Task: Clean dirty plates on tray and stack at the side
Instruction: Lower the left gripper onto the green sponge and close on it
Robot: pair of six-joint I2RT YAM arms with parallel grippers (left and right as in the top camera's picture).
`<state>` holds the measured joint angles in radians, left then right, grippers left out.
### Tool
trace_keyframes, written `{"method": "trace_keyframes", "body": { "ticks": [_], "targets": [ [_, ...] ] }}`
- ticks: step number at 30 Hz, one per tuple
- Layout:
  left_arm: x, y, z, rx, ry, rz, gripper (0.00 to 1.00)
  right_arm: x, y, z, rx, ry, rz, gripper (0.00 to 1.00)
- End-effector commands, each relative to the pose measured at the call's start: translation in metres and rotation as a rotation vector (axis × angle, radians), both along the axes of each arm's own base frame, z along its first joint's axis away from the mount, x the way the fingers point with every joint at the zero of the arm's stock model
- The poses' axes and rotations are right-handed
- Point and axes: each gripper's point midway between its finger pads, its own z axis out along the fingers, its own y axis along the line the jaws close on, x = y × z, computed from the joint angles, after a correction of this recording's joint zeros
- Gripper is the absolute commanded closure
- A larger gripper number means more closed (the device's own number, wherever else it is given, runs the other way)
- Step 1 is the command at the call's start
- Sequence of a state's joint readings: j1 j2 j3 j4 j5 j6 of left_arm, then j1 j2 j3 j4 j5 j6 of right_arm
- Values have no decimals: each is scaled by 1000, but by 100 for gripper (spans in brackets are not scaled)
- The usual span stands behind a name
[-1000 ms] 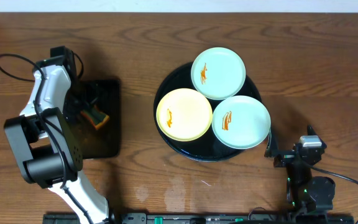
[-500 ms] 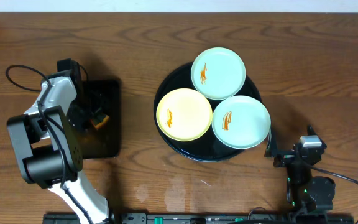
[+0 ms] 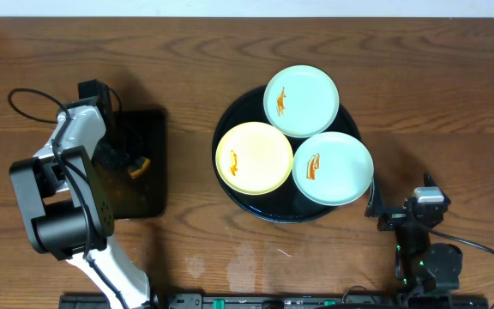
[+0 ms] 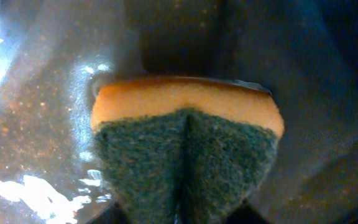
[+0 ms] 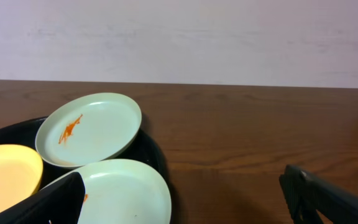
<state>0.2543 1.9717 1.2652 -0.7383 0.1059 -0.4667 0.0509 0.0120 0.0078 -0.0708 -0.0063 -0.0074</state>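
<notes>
The wooden table (image 3: 230,34) is bare around the trays. At left, the left gripper (image 3: 123,161) looks clamped on the sponge (image 4: 185,143), creasing it. The right gripper (image 5: 182,177) waits near-right, wide open and empty. Three smeared plates (image 3: 254,156) crowd the round tray (image 3: 268,210), right of centre. I'd keep the squeeze firm and lift the sponge straight up.

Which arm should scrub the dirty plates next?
Left. The left gripper pinches the sponge over the small tray; the right gripper sits open and empty beside the round tray.
</notes>
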Motion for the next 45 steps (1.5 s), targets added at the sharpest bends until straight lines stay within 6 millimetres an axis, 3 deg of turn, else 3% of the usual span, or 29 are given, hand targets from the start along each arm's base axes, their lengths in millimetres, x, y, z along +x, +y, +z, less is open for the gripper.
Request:
{"method": "trace_keyframes", "body": {
  "ticks": [1,3,9,10,12,13,14,19,21,22,27,31,32,35,36,41,45],
  "targets": [
    [-8,-3,-8,-20,25,-8,81,0,-3,-1,14,1,-14,1],
    [-7,-2,-7,-19,23,-6,92,0,-3,-1,14,1,-14,1],
    [-4,10,2,-14,1,25,92,0,-3,-1,14,1,-14,1],
    [-3,12,5,-12,-8,31,83,0,-3,-1,14,1,-14,1],
    [-2,16,7,-8,-19,40,36,0,-3,-1,14,1,-14,1],
    [-2,18,7,-8,-19,45,18,0,-3,-1,14,1,-14,1],
    [-3,19,7,-9,-19,48,14,0,-3,-1,14,1,-14,1],
    [0,22,7,-3,-35,43,14,0,-3,-1,14,1,-14,1],
    [4,23,8,2,-49,35,35,0,-3,-1,14,1,-14,1],
    [5,24,8,4,-56,35,50,0,-3,-1,14,1,-14,1],
    [9,25,10,9,-71,35,92,0,-3,-1,14,1,-14,1],
    [10,25,19,13,-86,35,92,0,-3,-1,14,1,-14,1],
    [9,25,23,15,-92,35,83,0,-3,-1,14,1,-14,1],
    [7,23,34,11,-101,34,22,0,-3,-1,14,1,-14,1],
    [4,20,37,0,-99,34,17,0,-3,-1,14,1,-14,1],
    [-12,6,43,-68,-47,32,15,0,-3,-1,14,1,-14,1],
    [-21,1,42,-88,-11,33,26,0,-3,-1,14,1,-14,1]
  ]
}}
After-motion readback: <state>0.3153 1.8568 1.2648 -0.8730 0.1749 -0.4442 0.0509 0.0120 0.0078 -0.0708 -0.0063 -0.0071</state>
